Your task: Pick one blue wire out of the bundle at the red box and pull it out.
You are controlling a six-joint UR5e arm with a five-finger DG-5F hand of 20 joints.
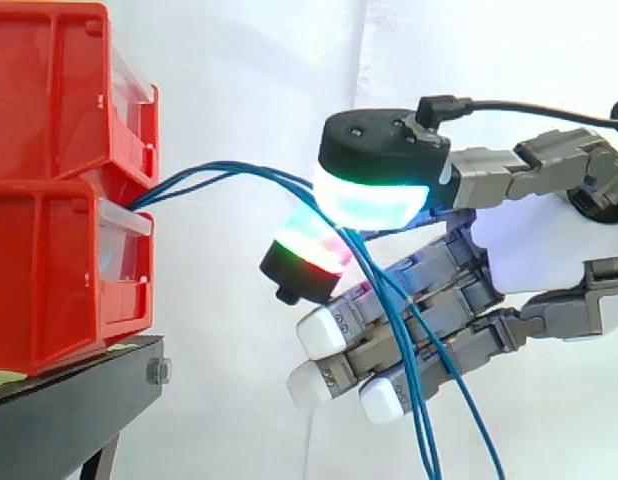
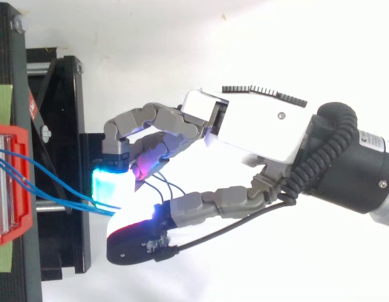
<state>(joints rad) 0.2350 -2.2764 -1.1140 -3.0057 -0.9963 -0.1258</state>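
Thin blue wires (image 1: 229,170) come out of the gap between the two stacked red bins (image 1: 49,190) at the left. They arch to the right and then hang down in front of the hand. The hand (image 1: 529,250) reaches in from the right, level with the bins' front. Its thumb pad (image 1: 379,195) glows white and cyan, and a fingertip (image 1: 311,250) glowing red and green is closed against it, with the wires pinched between them. I cannot tell how many wires are caught. From above, the wires (image 2: 50,179) run from the bin (image 2: 9,182) into the glowing pads (image 2: 109,185). The other fingers curl below.
The bins rest on a black stand (image 1: 69,410), whose frame (image 2: 62,157) shows to the left of the hand from above. A white curtain hangs behind. The loose wire ends drop past the lower fingers out of the bottom of the side view.
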